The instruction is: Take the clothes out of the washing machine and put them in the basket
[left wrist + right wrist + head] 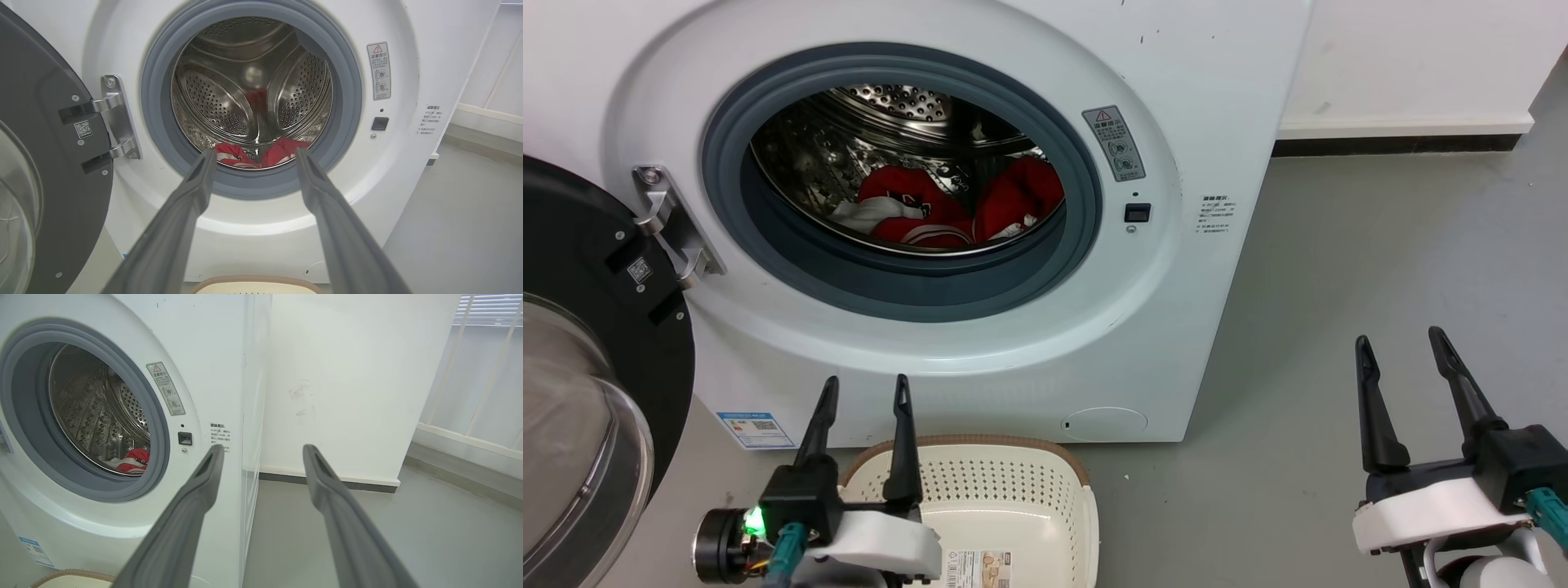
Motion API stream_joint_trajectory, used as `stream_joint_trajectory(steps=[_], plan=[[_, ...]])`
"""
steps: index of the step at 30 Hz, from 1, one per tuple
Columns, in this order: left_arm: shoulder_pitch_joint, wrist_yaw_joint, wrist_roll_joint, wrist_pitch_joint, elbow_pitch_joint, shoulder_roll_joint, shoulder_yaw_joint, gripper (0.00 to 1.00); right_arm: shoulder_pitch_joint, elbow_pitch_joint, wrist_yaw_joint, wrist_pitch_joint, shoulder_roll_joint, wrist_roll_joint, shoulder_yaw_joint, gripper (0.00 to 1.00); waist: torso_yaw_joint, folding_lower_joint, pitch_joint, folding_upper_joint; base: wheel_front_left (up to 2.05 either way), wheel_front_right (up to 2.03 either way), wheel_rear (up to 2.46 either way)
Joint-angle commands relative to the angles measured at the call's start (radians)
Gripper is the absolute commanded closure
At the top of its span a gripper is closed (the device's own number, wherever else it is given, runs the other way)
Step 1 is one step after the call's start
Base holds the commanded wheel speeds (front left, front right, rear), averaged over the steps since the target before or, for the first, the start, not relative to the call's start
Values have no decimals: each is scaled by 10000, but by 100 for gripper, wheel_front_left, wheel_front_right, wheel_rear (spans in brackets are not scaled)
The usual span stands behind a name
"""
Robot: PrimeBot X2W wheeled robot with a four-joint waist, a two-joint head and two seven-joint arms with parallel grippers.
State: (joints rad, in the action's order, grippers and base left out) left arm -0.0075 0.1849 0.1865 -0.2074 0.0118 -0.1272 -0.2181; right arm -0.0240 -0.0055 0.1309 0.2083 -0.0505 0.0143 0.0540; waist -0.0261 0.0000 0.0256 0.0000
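Observation:
Red clothes (947, 204) with white panels lie at the bottom of the steel drum of the white washing machine (1176, 269), whose door (580, 384) hangs open at the left. The clothes (253, 154) also show low in the drum in the left wrist view, and a bit of the clothes (132, 462) shows in the right wrist view. The cream basket (1013, 498) stands on the floor below the porthole. My left gripper (866, 390) is open above the basket's near left side, empty. My right gripper (1401, 343) is open over the floor to the right of the machine, empty.
Grey floor (1380, 245) stretches to the right of the machine up to a white wall with a dark skirting (1396, 145). The open door's glass bowl (572, 457) bulges at the left edge. The basket rim (253, 281) lies well below my left fingers.

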Motion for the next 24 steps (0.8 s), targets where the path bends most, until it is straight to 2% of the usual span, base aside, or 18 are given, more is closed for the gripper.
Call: stream_joint_trajectory(steps=[1, 7, 14, 19, 24], plan=[[-130, 53, -151, -89, -55, -74, -41, 0, -54, -123, -3, 73, 1, 209, -16, 0, -2, 0, -1, 0, 0, 0, 0], [-62, 229, -163, -203, -210, -108, -327, 0, 21, -174, -4, 200, 2, 636, -122, 0, -32, 0, -16, 0, 0, 0, 0], [206, -398, 89, -344, -289, 314, 408, 0, 104, 35, -4, 322, 5, 90, 71, 0, -37, 0, -18, 0, 0, 0, 0], [312, -1081, -284, -440, -79, 538, 766, 0, 158, 339, -4, 420, 7, -245, 120, 0, -38, 0, -34, 0, 0, 0, 0], [391, -1460, -797, -533, 70, 654, 924, 0, 185, 424, -5, 519, 8, 73, 64, 0, -45, 0, -44, 0, 0, 0, 0]])
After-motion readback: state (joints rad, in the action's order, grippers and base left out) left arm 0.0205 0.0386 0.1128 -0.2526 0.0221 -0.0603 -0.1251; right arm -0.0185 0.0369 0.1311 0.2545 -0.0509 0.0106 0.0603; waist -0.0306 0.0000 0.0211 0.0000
